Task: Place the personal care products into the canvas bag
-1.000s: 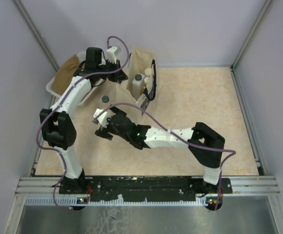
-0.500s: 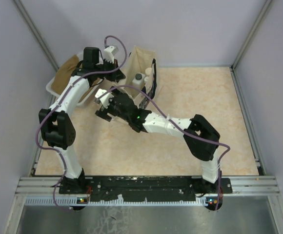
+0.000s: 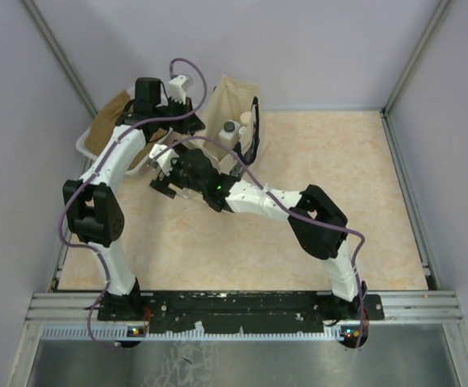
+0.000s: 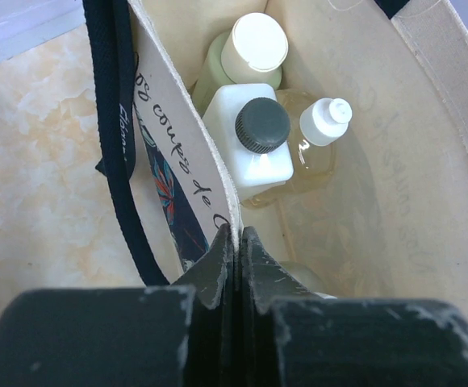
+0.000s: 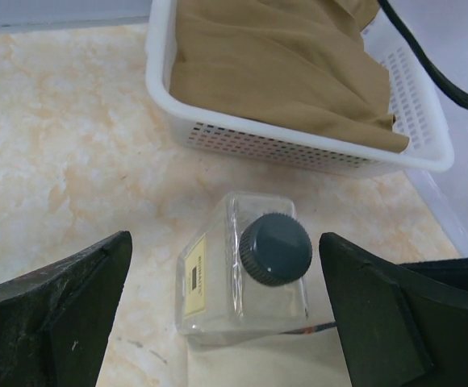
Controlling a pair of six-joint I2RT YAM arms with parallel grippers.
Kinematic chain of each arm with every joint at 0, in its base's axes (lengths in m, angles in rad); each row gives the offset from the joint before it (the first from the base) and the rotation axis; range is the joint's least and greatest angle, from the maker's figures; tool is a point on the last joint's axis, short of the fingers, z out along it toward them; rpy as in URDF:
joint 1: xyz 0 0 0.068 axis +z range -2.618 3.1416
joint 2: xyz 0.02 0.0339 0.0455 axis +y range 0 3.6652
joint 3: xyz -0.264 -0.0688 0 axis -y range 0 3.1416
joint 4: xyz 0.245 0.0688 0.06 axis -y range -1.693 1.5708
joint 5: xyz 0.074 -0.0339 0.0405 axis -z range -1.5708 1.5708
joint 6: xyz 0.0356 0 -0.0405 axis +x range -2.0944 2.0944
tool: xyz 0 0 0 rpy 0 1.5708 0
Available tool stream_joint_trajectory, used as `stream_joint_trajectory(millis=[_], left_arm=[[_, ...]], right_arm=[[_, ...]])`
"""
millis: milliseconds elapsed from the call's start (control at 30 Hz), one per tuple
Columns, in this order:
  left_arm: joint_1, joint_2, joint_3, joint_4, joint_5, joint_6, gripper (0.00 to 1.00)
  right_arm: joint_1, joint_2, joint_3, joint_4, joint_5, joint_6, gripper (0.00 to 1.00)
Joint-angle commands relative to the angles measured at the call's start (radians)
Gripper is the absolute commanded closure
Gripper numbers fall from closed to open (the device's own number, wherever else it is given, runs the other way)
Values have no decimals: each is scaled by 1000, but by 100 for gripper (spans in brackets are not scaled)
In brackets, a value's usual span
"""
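Note:
The canvas bag (image 3: 236, 101) stands upright at the back of the table. My left gripper (image 4: 232, 240) is shut on its printed near wall (image 4: 181, 173), holding the mouth open. Inside stand the olive-green bottle with cream cap (image 4: 252, 47), the square whitish bottle with black cap (image 4: 260, 129) and the amber bottle with white cap (image 4: 323, 125). A pale round shape (image 4: 302, 276) shows behind my fingers. The slim clear bottle with black cap (image 5: 246, 274) stands on the table. My right gripper (image 5: 226, 238) is open, straddling it from above without touching; it also shows in the top view (image 3: 168, 173).
The white plastic tub (image 5: 298, 147) with brown cloth (image 5: 274, 64) sits just beyond the clear bottle, at the table's left wall (image 3: 89, 145). The bag's black handle (image 4: 121, 145) hangs outside its near wall. A bare beige tabletop (image 3: 339, 161) lies to the right.
My right gripper has moved back and to the left, ending over the clear bottle beside the tub. My left gripper has stayed shut on the bag's wall.

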Motion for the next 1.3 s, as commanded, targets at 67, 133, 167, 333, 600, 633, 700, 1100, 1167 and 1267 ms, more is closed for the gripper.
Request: stream_joint_trajectory(millis=[67, 133, 167, 333, 600, 633, 700, 1100, 1167, 1267], left_arm=[[18, -21, 6, 66, -15, 39, 100], [20, -22, 5, 69, -14, 39, 100], [20, -22, 3, 71, -13, 39, 100], [22, -23, -12, 85, -6, 34, 100], [24, -18, -17, 95, 0, 30, 100], [25, -16, -17, 95, 2, 29, 100], [25, -15, -17, 96, 3, 28, 100], [26, -22, -31, 97, 3, 29, 100], [26, -22, -34, 97, 3, 27, 100], [28, -21, -36, 100, 5, 25, 100]], right_arm=[[-46, 74, 139, -7, 9, 13, 1], [-59, 98, 178, -37, 12, 20, 1], [-66, 111, 194, -50, 18, 21, 1], [-90, 163, 246, -90, 33, 32, 1], [-106, 216, 263, -131, 25, 46, 1], [-107, 223, 265, -136, 21, 51, 1], [-107, 230, 266, -138, 14, 56, 2], [-106, 221, 225, -148, -4, 96, 100], [-104, 177, 169, -140, -6, 115, 100], [-87, 68, 47, -128, 16, 135, 100]])
